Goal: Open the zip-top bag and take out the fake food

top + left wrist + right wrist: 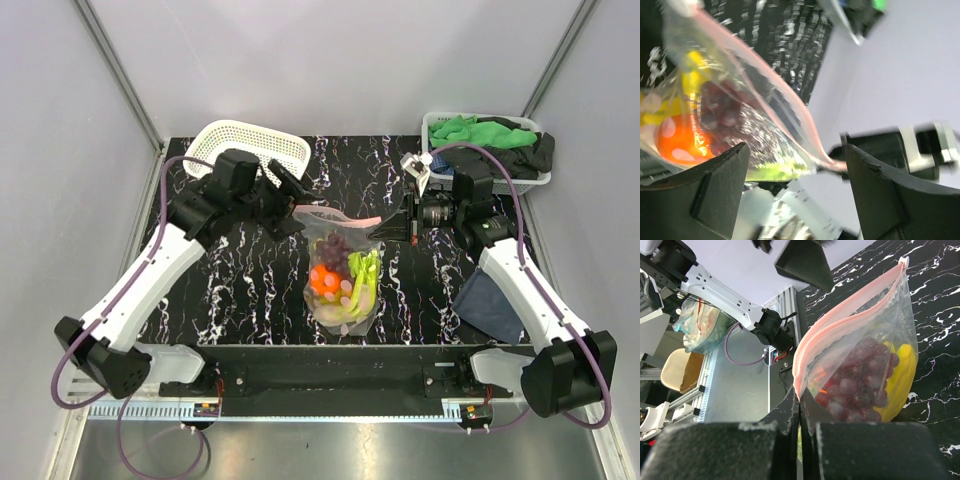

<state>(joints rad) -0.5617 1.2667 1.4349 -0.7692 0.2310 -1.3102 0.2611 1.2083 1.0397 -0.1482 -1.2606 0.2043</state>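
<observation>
The clear zip-top bag (pixel 341 272) hangs upright over the middle of the table, its pinkish-red zip strip (pixel 345 218) on top. Inside are the fake food pieces: purple grapes (pixel 335 248), an orange-red fruit (pixel 323 280), pale-green stalks (pixel 366 274) and a yellow banana (pixel 338 312). My right gripper (pixel 393 229) is shut on the strip's right end; in the right wrist view its jaws (pixel 801 401) pinch the strip left of the grapes (pixel 860 385). My left gripper (pixel 291 213) is open at the bag's left end. In the left wrist view the bag (pixel 740 100) lies just beyond the spread fingers (pixel 875 195).
A white lattice basket (pixel 250 145) lies at the back left behind the left arm. A white bin with green and black cloths (pixel 490 140) stands at the back right. A dark blue cloth (pixel 490 302) lies beside the right arm.
</observation>
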